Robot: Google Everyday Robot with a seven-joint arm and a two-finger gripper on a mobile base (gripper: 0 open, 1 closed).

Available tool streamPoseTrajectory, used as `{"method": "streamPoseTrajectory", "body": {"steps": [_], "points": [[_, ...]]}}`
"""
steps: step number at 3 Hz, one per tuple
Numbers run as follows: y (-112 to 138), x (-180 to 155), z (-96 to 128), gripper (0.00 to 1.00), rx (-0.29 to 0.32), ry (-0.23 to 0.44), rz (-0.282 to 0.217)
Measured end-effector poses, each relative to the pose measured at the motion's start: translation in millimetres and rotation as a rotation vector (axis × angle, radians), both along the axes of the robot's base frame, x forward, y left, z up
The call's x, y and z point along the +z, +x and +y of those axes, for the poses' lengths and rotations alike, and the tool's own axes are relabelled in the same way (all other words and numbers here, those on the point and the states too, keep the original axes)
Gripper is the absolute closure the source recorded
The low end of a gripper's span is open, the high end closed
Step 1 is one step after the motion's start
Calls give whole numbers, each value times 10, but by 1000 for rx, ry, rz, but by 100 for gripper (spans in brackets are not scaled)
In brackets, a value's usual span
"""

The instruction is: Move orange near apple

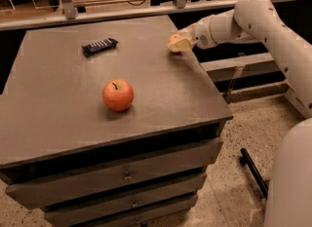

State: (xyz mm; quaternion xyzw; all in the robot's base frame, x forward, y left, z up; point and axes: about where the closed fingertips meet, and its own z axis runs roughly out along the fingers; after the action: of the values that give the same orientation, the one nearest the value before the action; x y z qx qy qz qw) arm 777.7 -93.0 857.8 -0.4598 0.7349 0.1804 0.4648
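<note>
Gripper (176, 44): at the far right edge of the table (58, 109), on a white arm (253, 16) reaching in from the right, cream fingers closing about the orange (174, 37), low over the grey top. Apple (117, 95): well apart from the gripper, to its left and nearer the camera, upright, stem on top; dark packet (99, 46): flat on the top, well to the gripper's left, about level with it. Drawers (122, 177): stacked under the top, below and left of the gripper.
</note>
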Motion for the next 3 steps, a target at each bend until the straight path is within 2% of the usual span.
{"method": "streamPoseTrajectory", "body": {"steps": [1, 2, 3], "points": [[-20, 54, 38, 85, 26, 12, -5], [-182, 471, 114, 100, 90, 47, -75], [-182, 470, 116, 100, 91, 47, -75]]}}
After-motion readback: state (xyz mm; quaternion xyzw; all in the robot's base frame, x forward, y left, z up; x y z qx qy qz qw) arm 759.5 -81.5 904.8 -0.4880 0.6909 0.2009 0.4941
